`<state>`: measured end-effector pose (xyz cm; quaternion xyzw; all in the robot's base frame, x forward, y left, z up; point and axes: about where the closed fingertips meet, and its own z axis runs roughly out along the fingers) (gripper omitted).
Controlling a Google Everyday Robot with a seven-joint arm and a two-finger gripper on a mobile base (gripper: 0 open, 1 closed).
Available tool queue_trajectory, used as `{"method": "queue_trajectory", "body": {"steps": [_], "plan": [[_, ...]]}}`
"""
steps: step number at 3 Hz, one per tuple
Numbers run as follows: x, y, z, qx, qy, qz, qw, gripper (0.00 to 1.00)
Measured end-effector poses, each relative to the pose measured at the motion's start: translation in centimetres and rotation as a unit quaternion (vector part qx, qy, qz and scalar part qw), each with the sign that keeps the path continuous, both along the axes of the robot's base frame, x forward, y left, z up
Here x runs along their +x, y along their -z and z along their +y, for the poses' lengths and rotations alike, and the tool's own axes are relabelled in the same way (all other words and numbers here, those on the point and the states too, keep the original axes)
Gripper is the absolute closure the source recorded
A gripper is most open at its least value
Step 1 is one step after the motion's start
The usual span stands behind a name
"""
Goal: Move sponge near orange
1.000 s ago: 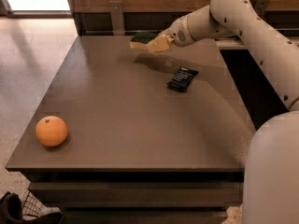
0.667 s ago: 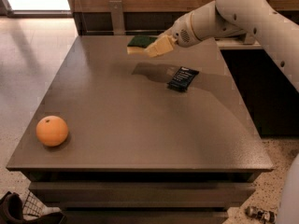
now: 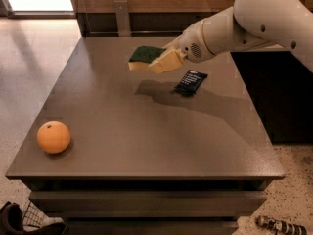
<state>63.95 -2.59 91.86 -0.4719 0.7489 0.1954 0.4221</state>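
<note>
The sponge (image 3: 143, 56), dark green on top with a pale yellow base, hangs in the air above the far middle of the grey table (image 3: 146, 131). My gripper (image 3: 157, 62) is shut on its right end, with the cream fingers (image 3: 168, 61) around it. The white arm reaches in from the upper right. The orange (image 3: 54, 137) sits on the table near its front left corner, far from the sponge and to its lower left.
A dark blue snack packet (image 3: 190, 82) lies on the table just right of and below the gripper. The table's front edge runs along the bottom, with floor beyond its left side. A dark cabinet stands at the right.
The gripper has carried the sponge forward and leftward off the back of the table, and it is now higher and nearer the table's middle.
</note>
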Motion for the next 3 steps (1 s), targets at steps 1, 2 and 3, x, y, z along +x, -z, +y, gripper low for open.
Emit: {"method": "queue_trajectory", "body": {"steps": [1,2,3], "plan": [[-4.9,0.8,1.5,-0.016,-0.04,-0.003,0.9991,1.0],[-8.6,1.6,2.6,-0.033,-0.092,0.002,0.9952,1.0],[-11.2,3.1,4.4,-0.049,-0.16,0.021,0.9856,1.0]]}}
